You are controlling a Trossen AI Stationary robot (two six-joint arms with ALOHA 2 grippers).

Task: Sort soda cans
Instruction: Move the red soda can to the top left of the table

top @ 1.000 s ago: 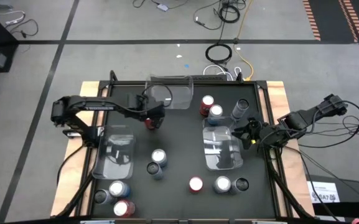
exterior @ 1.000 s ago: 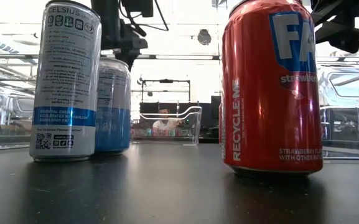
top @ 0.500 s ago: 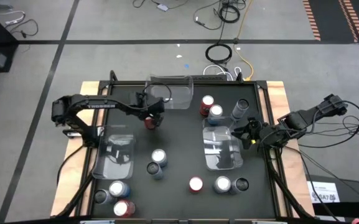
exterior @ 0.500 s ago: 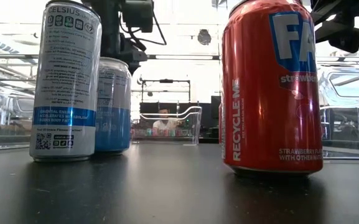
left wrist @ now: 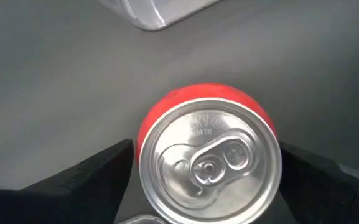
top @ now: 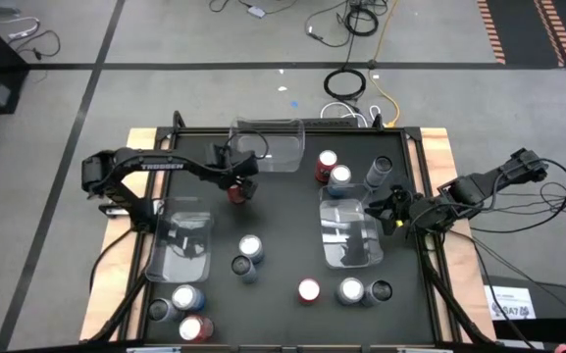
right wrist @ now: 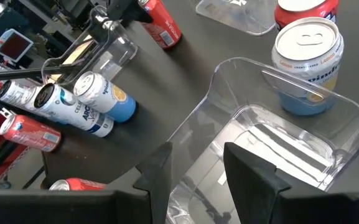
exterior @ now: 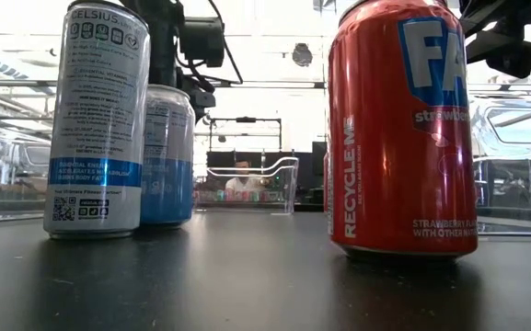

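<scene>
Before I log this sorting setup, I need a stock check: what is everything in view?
red cans: 4, red; mid-left, upper right, bottom middle, bottom left
silver-blue cans: 4, silver-blue; upper right, centre, bottom right, bottom left
dark cans: 4, dark; upper right, centre, bottom right, bottom left
bins: 3, clear; top, left, right
table: 1, black
left gripper: around the mid-left red can
right gripper: open, empty, over the right bin
</scene>
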